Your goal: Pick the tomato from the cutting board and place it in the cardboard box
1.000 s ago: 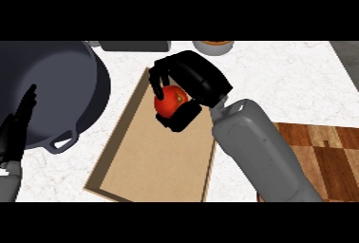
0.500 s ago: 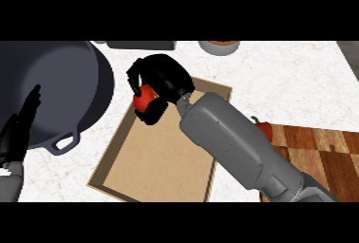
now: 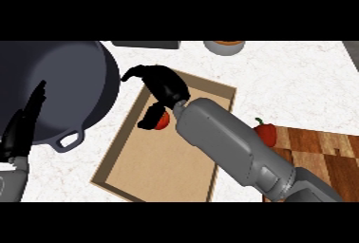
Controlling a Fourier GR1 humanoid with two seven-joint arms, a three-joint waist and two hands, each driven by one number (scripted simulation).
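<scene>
My right hand (image 3: 163, 85) hangs over the upper part of the cardboard box (image 3: 140, 166), fingers arched and drooping wide apart, holding nothing. The tomato (image 3: 162, 121) lies on the box floor just below that hand, its red side showing past my thumb and the grey wrist; I cannot tell whether the thumb touches it. My right forearm (image 3: 231, 142) crosses the box's right wall on a slant, running from the view's lower right up to the wrist. The box, open and shallow with a plain brown floor, sits tilted on the white marbled tabletop (image 3: 294, 85). To the box's left, a large dark pan (image 3: 63, 85) fills the upper-left corner, its loop handle (image 3: 69, 139) pointing toward the box's left wall and lying close beside it. My left hand (image 3: 24, 128) shows at the left edge, in front of the pan, its dark fingers straight and pointing up. To the right of my forearm lies the wooden cutting board (image 3: 316, 147), and on its far-left corner a red pepper (image 3: 265, 133) with a green stem peeks out beside my arm. At the top edge, a small round container (image 3: 224, 46) and a grey object (image 3: 146, 44) are each cut off by the frame.
</scene>
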